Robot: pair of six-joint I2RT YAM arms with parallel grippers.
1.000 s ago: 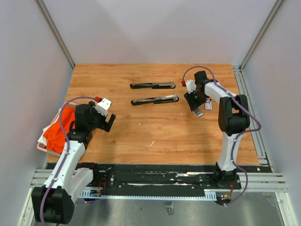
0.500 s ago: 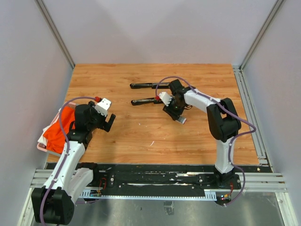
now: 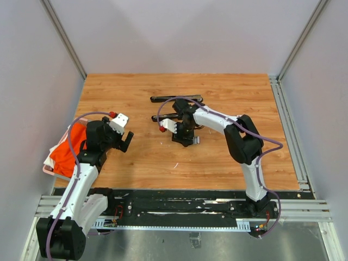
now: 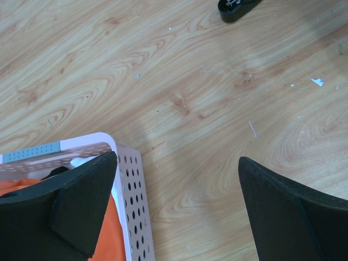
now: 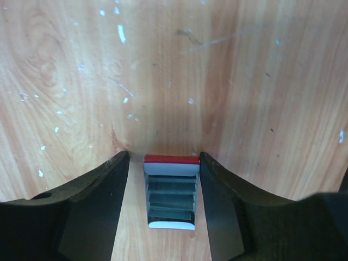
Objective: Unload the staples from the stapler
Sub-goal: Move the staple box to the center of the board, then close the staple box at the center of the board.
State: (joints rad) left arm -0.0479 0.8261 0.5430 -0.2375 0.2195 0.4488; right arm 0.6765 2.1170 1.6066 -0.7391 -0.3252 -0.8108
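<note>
Wooden table; pink basket at the left edge under the left gripper, spread wide. Black stapler lies flat, upper centre. Right gripper stands just below it, parted loosely around a white-and-red box. I can spot the staples.

Left arm, right arm: white links, black joints, black bases at table near edge. Purple-grey cable looped along each. Left end effector fingers matte black, wedge-shaped.
</note>
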